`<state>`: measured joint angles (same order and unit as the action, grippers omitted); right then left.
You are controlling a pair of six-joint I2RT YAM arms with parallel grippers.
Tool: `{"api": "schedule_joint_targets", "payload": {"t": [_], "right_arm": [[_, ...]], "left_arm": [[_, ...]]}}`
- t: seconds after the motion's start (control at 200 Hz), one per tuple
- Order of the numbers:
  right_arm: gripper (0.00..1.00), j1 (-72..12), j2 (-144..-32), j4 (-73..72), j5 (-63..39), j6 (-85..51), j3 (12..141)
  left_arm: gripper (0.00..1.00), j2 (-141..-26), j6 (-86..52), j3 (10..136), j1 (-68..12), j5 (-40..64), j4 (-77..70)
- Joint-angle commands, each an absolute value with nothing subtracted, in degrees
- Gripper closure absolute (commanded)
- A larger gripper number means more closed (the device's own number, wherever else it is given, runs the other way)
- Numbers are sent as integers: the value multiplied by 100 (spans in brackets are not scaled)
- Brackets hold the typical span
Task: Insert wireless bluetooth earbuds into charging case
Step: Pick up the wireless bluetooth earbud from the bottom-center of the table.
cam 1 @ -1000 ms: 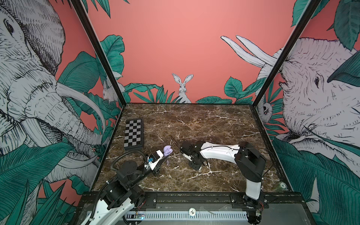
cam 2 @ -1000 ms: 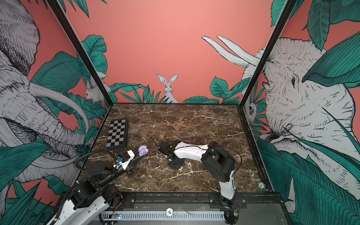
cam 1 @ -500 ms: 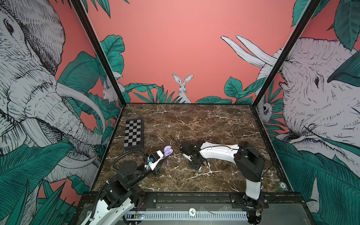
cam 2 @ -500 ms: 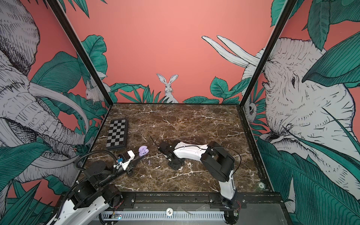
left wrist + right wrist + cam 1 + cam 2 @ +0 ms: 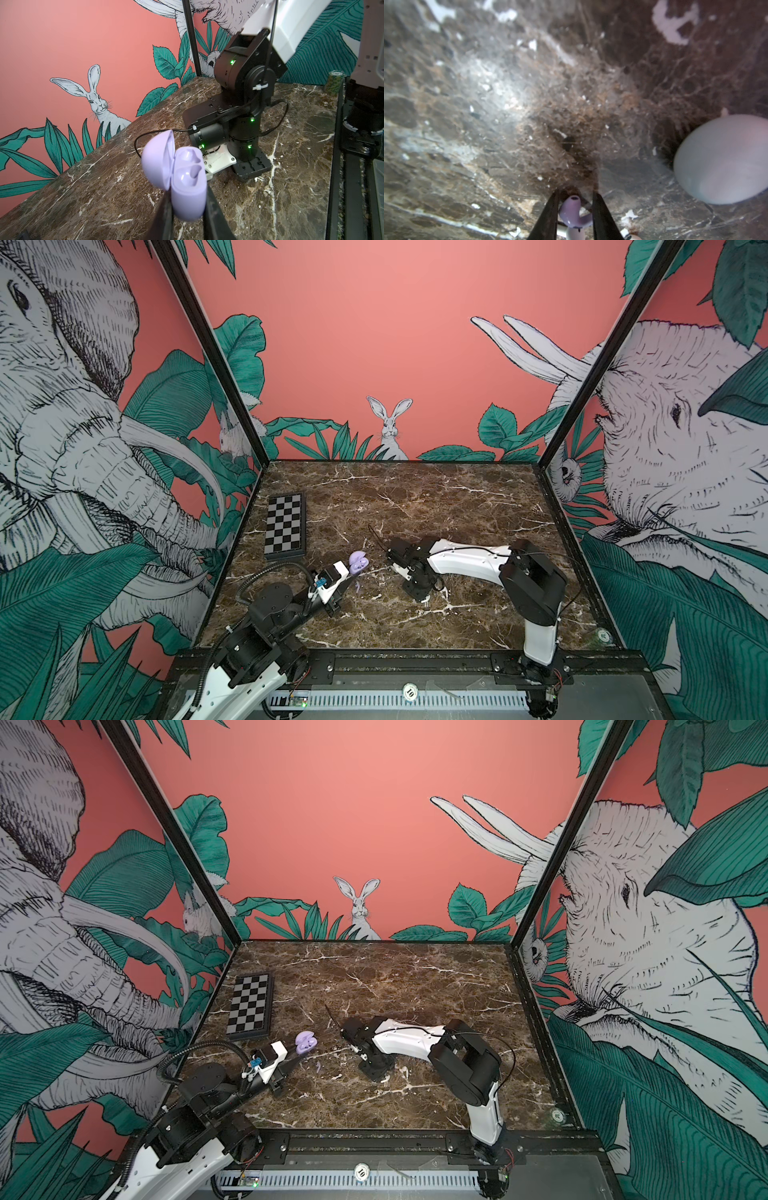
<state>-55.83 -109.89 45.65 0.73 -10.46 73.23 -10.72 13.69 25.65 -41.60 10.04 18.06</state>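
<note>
A lilac charging case [image 5: 187, 182] hangs above the marble with its lid [image 5: 158, 160] open, and my left gripper [image 5: 188, 195] is shut on its lower half. It shows in both top views [image 5: 358, 562] [image 5: 305, 1042]. My right gripper [image 5: 576, 193] points straight down at the table right of the case [image 5: 417, 593]. Its fingers [image 5: 550, 212] close on a lilac earbud [image 5: 572, 209] from both sides. White earbuds [image 5: 575, 233] lie just in front of it. Another lilac earbud [image 5: 357, 585] [image 5: 318, 1067] lies on the marble below the case.
A pale rounded case [image 5: 724, 160] sits close beside the right gripper. A folded chessboard [image 5: 284, 531] lies at the back left. A stack of green chips [image 5: 334, 83] stands at the front right corner. Printed walls enclose three sides.
The right jaws have come in a little on the lilac earbud. Both arms and the lilac case stay where they were.
</note>
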Motion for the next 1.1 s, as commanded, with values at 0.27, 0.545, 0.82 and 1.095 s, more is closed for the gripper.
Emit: {"api": "schedule_joint_targets", "payload": {"t": [0.27, 0.545, 0.82, 1.095], "right_arm": [[60, -5379, -10934, 4312, 23, -1323, 7313], [55, -5377, -10382, 4175, -255, -942, 6956], [56, -5373, -10626, 4259, -320, -837, 6839], [60, -5364, -10884, 4201, -18, -868, 6882]], "left_arm": [[100, -1055, 1493, 2482, -4175, 1037, 1822], [100, -1064, 1510, 2487, -4174, 1055, 1810], [100, -1052, 1514, 2485, -4168, 1068, 1813], [100, -1055, 1520, 2472, -4175, 1072, 1815]]}}
